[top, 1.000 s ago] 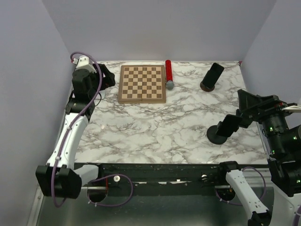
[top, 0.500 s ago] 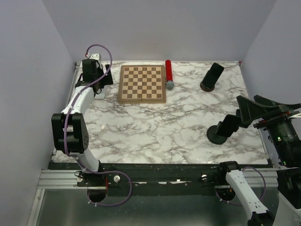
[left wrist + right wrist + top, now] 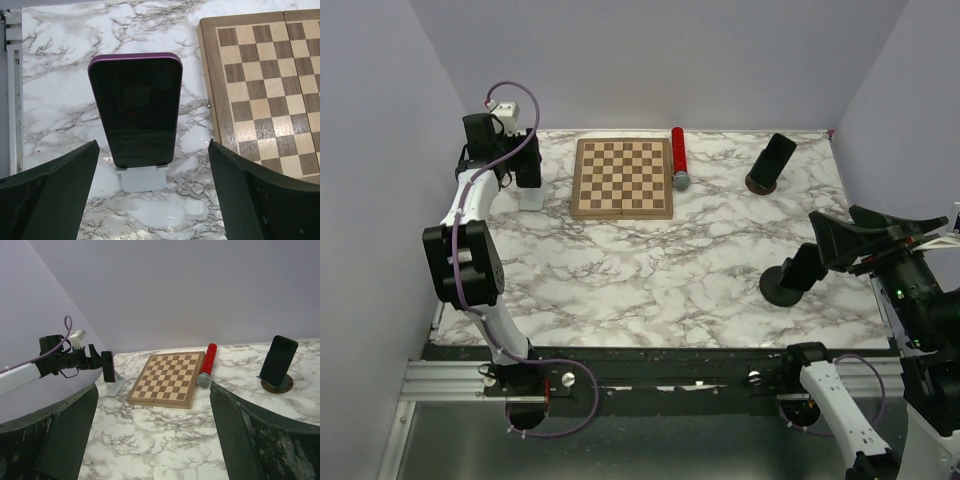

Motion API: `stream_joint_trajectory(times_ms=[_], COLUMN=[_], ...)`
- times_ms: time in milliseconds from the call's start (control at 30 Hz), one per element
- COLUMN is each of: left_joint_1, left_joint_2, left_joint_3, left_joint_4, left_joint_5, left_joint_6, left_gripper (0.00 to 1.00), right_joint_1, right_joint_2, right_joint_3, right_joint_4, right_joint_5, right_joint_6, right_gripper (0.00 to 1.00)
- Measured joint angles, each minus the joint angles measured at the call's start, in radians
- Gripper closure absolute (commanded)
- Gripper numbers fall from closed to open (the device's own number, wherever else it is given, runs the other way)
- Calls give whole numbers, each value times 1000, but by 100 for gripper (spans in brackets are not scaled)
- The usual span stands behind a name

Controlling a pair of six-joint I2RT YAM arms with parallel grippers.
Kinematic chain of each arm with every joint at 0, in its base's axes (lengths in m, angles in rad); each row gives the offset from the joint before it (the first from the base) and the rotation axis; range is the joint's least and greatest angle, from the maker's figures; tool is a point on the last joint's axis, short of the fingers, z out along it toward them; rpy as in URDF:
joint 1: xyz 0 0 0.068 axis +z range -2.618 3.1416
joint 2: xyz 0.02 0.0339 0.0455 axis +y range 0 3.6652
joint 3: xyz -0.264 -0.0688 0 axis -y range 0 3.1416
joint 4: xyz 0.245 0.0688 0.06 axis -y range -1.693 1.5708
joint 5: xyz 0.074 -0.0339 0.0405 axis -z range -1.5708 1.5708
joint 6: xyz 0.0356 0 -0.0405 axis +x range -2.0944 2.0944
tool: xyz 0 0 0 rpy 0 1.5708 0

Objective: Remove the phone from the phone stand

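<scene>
Nothing's actually done yet as far as I can tell: the phone [image 3: 135,107] sits leaning back in its stand [image 3: 145,179], dead ahead of the left pincer [image 3: 153,150] and centred in the gap between its two fingers. That pincer is spread wide, with bare worktop [image 3: 60,90] showing on both sides between the fingers and the phone's edges, so no contact, it's just lined up. From the wrist view I can't really say how far out in front of the fingertips the phone is, only that the tips reach about level with its lower part. The chessboard [image 3: 265,90] is just off to the pincer's right, close enough that I'd watch that finger on the way in. The right pincer [image 3: 153,390] is also spread and holding nothing, hanging well away from all this, with a black disc [image 3: 782,288] on the worktop below it. There's a second phone [image 3: 279,360] on a round base far ahead of it and to its right, plus a red tube [image 3: 207,362] straight ahead, but the left arm is the one set up, so I'm reading the near-left phone as the target. So what's left is basically everything: ease forward, close on the phone's side edges, lift it up and out of the stand's lip without dragging the stand along, then put it down somewhere.
</scene>
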Motion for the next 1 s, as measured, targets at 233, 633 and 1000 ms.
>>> stream_joint_trajectory(times_ms=[233, 633, 1000], left_joint_1=[14, 27, 28], left_joint_2=[96, 224, 278], left_joint_3=[143, 348, 415], left_joint_4=[-63, -213, -256], left_joint_5=[55, 136, 153], left_joint_6=[72, 125, 80], left_gripper=[1, 1, 1], right_joint_1=[0, 0, 0], right_joint_2=[-1, -2, -2], right_joint_3=[8, -19, -28], right_joint_4=[-1, 37, 63], right_joint_5=[0, -37, -53], right_joint_6=[-27, -1, 26], right_gripper=[0, 0, 0])
